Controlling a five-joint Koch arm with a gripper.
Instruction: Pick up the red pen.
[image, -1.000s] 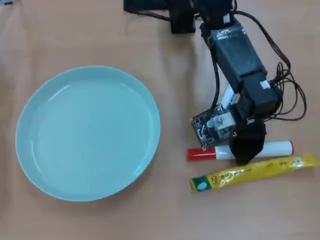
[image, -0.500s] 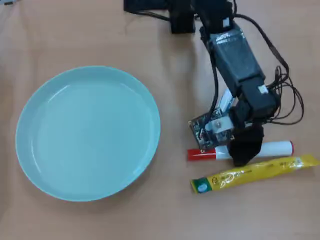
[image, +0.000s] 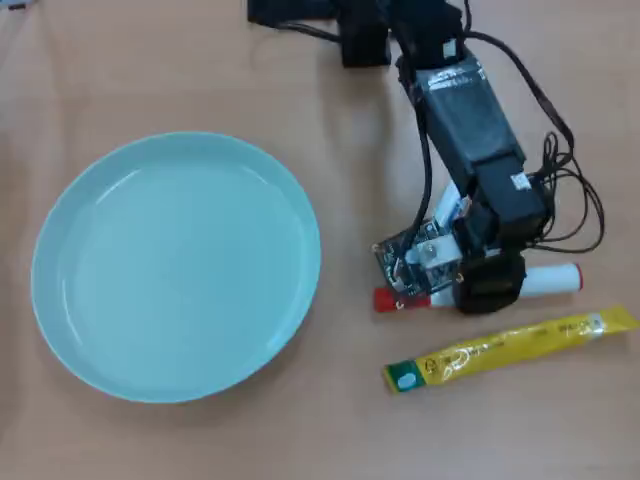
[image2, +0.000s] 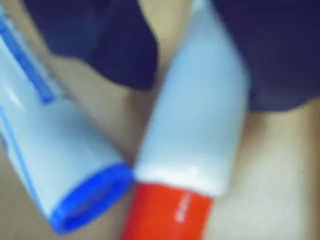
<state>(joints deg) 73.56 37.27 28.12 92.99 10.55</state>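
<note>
The red pen (image: 553, 279) lies on the table right of the plate, slightly tilted. Its red cap (image: 388, 298) points left and its white barrel end points right. My gripper (image: 488, 288) is down over the middle of the barrel and hides that part from above. In the wrist view the white barrel of the red pen (image2: 192, 130) lies in the gap between the two dark jaws. Both jaws are closing in on its sides, but the gripper is not yet shut on it. The red cap (image2: 167, 212) sticks out toward the bottom of that view.
A white marker with a blue cap (image2: 60, 150) lies close beside the pen in the wrist view; the overhead view shows only part of it. A long yellow sachet (image: 510, 348) lies just below the pen. A large pale blue plate (image: 175, 265) sits to the left.
The gripper has dropped onto the pen and its jaws have narrowed around the barrel. The pen's right end has swung slightly upward, away from the sachet.
</note>
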